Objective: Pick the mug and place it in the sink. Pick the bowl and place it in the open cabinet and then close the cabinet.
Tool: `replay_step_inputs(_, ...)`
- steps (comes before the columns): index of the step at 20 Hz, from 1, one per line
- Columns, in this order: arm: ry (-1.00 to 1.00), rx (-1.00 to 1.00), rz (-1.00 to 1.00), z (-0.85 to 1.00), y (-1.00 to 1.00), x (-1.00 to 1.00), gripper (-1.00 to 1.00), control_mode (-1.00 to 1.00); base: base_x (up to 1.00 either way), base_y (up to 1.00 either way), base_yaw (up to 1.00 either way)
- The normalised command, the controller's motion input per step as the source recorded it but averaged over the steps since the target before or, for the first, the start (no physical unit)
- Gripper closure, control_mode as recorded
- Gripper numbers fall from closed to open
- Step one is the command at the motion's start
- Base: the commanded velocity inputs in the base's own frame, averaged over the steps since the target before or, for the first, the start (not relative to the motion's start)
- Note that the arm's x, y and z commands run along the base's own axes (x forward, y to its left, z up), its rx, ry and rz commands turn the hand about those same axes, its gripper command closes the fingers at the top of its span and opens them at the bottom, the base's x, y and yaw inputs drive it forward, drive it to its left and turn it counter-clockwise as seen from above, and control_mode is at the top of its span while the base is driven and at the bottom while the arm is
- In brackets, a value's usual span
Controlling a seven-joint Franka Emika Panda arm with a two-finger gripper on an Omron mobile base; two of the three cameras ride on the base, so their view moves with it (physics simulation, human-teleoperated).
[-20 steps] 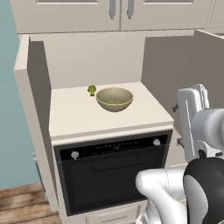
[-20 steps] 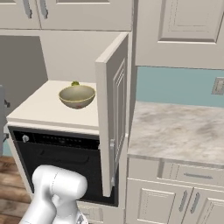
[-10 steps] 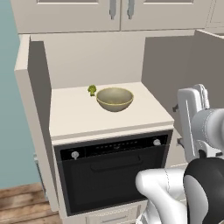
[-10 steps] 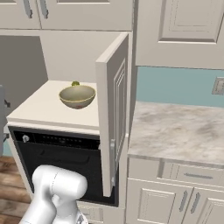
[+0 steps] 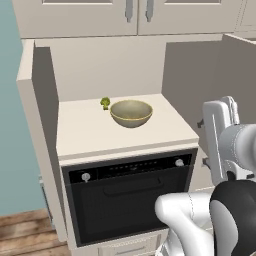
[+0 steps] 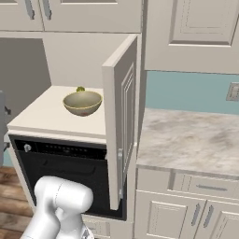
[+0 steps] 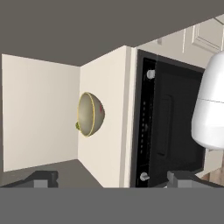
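Bowl (image 5: 131, 113) sits centre frame inside the cabinet (image 5: 37, 125), doors open; gripper (image 7: 111, 179) spread wide, holding nothing.

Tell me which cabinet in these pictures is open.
The cabinet directly above the oven, holding the bowl: both its tall doors are swung out. The cabinets above it are shut.

The arm (image 5: 220, 200) is raised with its hand rolled sideways, and the gripper (image 7: 111, 177) jaws stand fully apart, empty.
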Motion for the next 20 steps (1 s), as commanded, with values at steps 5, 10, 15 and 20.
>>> replay_step_inputs(5, 0.00, 0.00, 0.00, 0.00, 0.00, -0.14, -1.00, -1.00, 0.00, 0.00, 0.00)
replay_step_inputs(10, 0.00, 0.00, 0.00, 0.09, 0.00, -0.41, -1.00, -1.00, 0.00, 0.00, 0.00)
replay_step_inputs(15, 0.00, 0.00, 0.00, 0.53, -0.03, -0.30, -1.00, -1.00, 0.00, 0.00, 0.00)
replay_step_inputs(20, 0.03, 0.02, 0.00, 0.58, -0.15, -0.26, -1.00, -1.00, 0.00, 0.00, 0.00)
